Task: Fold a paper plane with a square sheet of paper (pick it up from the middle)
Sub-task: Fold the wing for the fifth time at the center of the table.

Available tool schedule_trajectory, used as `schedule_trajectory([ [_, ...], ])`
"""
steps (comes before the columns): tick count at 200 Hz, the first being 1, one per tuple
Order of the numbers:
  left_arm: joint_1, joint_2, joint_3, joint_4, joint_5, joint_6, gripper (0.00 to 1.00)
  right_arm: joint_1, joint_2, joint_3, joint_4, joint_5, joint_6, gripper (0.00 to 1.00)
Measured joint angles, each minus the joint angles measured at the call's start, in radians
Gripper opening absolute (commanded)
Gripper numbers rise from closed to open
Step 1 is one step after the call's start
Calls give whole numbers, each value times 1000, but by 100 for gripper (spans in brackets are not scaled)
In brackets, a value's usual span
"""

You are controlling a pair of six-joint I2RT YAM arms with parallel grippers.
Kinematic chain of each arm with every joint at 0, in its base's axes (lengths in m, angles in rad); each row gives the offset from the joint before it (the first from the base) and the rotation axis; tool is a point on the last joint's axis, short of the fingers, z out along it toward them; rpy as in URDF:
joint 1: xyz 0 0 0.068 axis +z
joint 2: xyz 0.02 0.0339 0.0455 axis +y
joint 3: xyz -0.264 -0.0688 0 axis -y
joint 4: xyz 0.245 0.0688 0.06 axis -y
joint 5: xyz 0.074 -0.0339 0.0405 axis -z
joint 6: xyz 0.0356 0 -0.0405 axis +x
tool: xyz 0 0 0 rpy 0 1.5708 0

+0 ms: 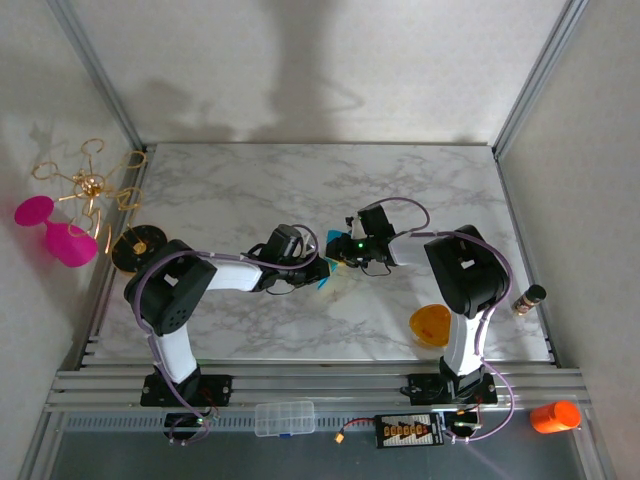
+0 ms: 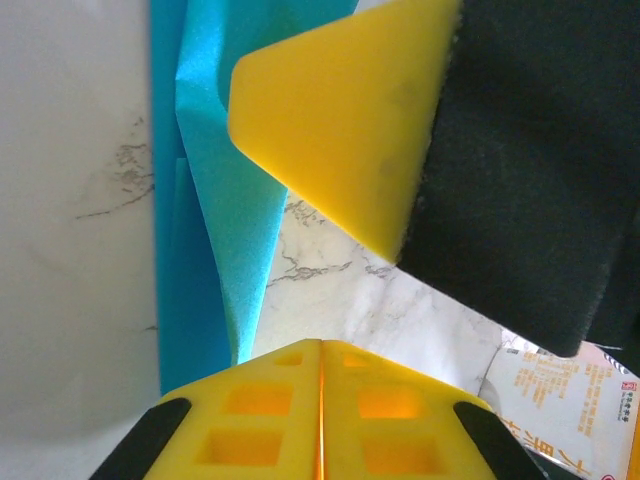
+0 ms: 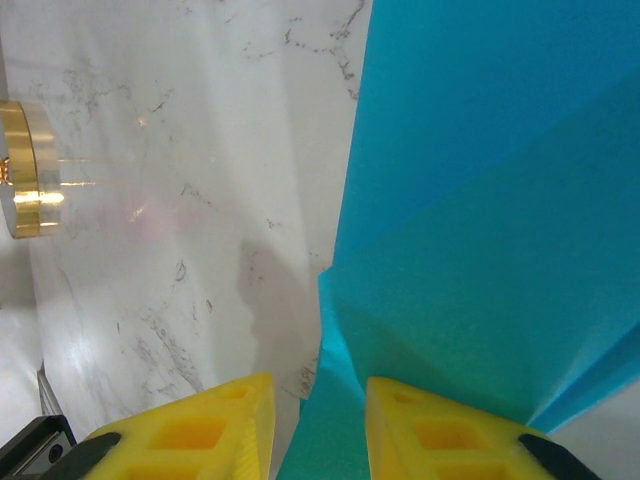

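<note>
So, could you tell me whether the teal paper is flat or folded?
Folded, at least partly: the teal paper shows overlapping layers and diagonal creases.

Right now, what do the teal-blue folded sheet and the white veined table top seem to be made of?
The teal-blue folded sheet looks like thin matte paper: it holds sharp creases and shows a fine grain. The white grey-veined table top looks like marble or a marble-print laminate, smooth and faintly glossy; I cannot tell which.
</note>
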Motion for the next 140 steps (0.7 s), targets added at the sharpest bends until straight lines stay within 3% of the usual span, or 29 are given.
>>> schedule_trajectory([
  [140,-9,18,-15,0,-4,-7,8,0,10,20,-41,14,0,25],
])
